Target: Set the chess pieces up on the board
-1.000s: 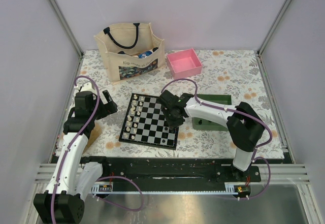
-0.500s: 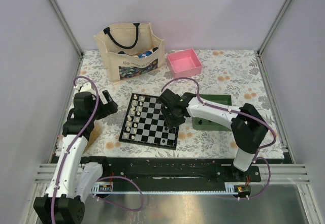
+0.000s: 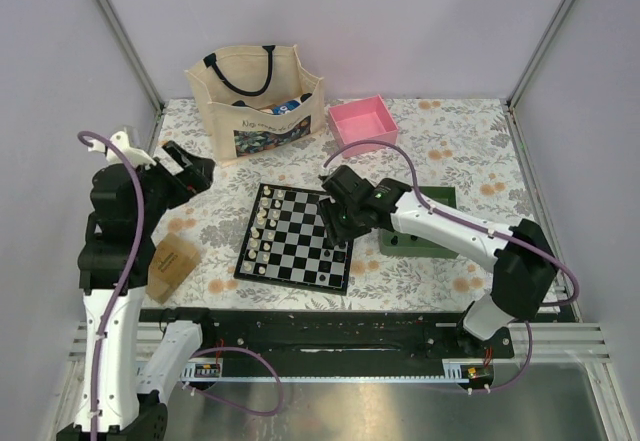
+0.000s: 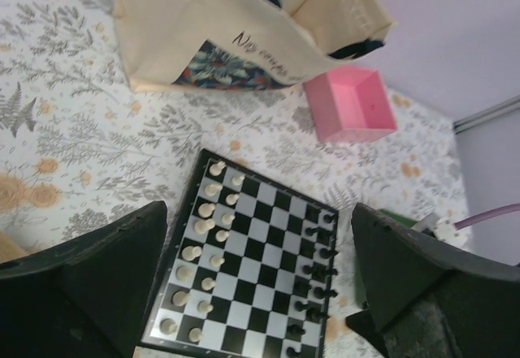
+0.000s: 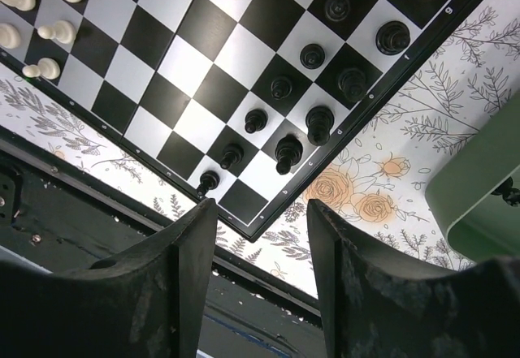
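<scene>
The board (image 3: 296, 238) lies mid-table, also in the left wrist view (image 4: 252, 270) and right wrist view (image 5: 203, 58). Black chess pieces (image 5: 284, 151) stand in two rows along its right side (image 4: 317, 273); cream-white ones (image 4: 207, 236) stand along its left. My right gripper (image 3: 338, 233) is open and empty, hovering above the board's right near corner (image 5: 262, 236). My left gripper (image 3: 195, 173) is open and empty, raised high left of the board.
A beige tote bag (image 3: 258, 96) stands at the back left, a pink box (image 3: 363, 124) beside it. A green tray (image 3: 420, 223) lies right of the board under my right arm. A small brown carton (image 3: 172, 261) lies at the left near edge.
My left arm has risen and swung back to the left, uncovering the brown carton. My right gripper has lifted over the board's black side.
</scene>
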`<state>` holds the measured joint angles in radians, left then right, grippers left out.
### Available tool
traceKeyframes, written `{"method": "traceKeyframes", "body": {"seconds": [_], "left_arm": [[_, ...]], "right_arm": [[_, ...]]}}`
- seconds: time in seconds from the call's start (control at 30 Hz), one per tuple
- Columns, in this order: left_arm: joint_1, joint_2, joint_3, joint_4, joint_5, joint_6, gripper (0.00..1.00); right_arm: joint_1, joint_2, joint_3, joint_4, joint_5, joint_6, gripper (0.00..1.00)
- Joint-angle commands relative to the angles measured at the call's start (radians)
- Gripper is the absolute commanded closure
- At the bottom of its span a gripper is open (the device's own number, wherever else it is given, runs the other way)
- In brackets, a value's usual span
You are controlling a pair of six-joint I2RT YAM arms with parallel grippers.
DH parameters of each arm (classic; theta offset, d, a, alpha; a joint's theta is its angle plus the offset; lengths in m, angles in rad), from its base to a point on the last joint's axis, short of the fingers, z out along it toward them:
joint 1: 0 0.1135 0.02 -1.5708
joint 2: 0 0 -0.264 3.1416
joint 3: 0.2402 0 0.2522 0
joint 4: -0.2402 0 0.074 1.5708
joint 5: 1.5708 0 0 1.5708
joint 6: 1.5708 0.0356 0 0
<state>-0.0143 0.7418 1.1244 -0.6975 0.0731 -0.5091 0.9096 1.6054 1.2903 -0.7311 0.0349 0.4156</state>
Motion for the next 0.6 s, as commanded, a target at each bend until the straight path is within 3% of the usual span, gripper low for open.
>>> {"method": "traceKeyframes", "body": {"seconds": [0.0,0.23,0.57], "left_arm": [[-0.001,0.036,0.158,-0.083,0.031,-0.124,0.01],[-0.001,0.045,0.362,-0.209,0.014,-0.310,0.01],[-0.001,0.002,0.402,-0.209,0.079,-0.362,0.01]], "right_arm": [[0.009,-0.076,0.009,-0.016,0.032,0.006,0.43],[0.008,-0.137,0.035,-0.099,0.114,0.035,0.41],[0.008,-0.170,0.037,-0.096,0.102,0.107,0.36]]}}
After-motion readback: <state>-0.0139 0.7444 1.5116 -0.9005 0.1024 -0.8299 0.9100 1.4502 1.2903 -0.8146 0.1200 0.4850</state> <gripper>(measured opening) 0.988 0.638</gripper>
